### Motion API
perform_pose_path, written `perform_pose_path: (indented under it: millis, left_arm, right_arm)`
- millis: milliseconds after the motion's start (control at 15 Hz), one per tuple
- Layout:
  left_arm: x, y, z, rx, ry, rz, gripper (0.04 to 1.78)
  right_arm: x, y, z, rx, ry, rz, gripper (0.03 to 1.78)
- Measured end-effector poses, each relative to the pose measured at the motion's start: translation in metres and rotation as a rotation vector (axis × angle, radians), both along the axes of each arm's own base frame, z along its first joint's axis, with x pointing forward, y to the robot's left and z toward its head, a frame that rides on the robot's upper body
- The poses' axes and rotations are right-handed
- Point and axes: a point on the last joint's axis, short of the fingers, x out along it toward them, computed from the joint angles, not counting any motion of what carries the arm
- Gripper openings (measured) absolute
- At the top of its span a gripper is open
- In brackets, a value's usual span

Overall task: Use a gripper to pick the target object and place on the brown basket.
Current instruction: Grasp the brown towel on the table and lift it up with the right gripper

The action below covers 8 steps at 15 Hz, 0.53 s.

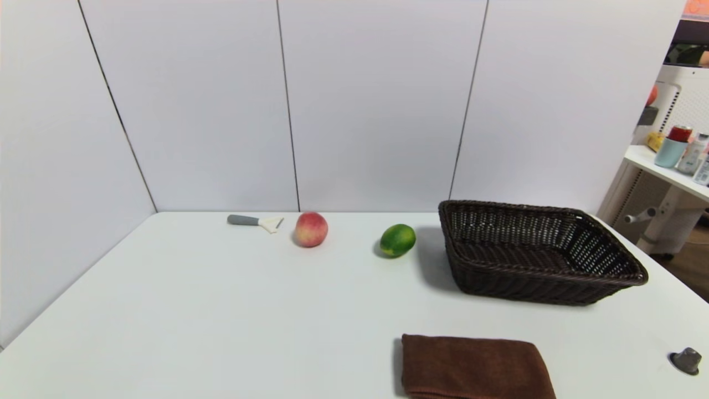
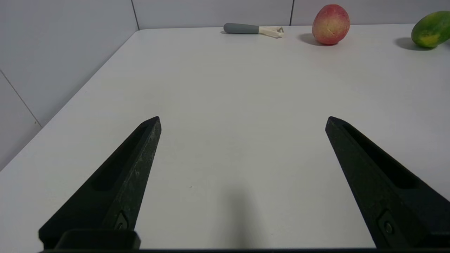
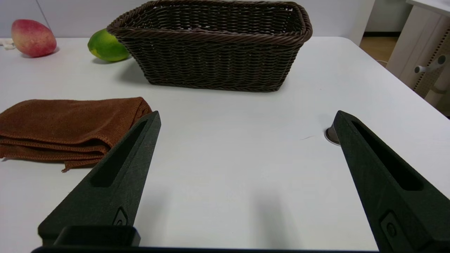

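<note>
While both arms sat low at the near edge of the table, out of the head view, the scene read as follows.

Towel: folded brown towel [image 1: 476,367] lay flat on the white table [image 1: 221,310], at the near edge, right of centre; nothing gripped it.
Basket: brown basket [image 1: 609,260] stood beyond the towel and a little to the right, apart from it, with nothing visible inside.
Right gripper: right gripper [image 3: 246,121] hung well above bare table with jaws spread wide, holding nothing; the towel [image 3: 66,124] lay just beside one finger, the basket [image 3: 214,66] farther ahead.
Left gripper: left gripper [image 2: 242,121] was likewise spread wide and held nothing, over bare table on the left side, well apart from the towel.
Lime: green lime [image 1: 397,240] sat just left of the basket.
Peach: red-yellow peach [image 1: 311,229] rested left of the lime, near the back wall.
Peeler: grey-handled peeler [image 1: 255,221] lay left of the peach.
Knob: small grey knob [image 1: 687,360] sat at the table's near right corner.
</note>
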Motion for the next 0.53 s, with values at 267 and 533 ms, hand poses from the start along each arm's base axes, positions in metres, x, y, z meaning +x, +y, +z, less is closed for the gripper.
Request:
perform_pose_path:
  millis: [267, 533]
  left_arm:
    - [0.000, 0.000, 0.000, 0.000, 0.000, 0.000, 1.69]
    - [0.000, 0.000, 0.000, 0.000, 0.000, 0.000, 1.69]
  right_arm:
    - [0.000, 0.000, 0.000, -0.003, 0.002, 0.000, 1.70]
    - [0.004, 0.000, 0.023, -0.025, 0.016, 0.015, 1.70]
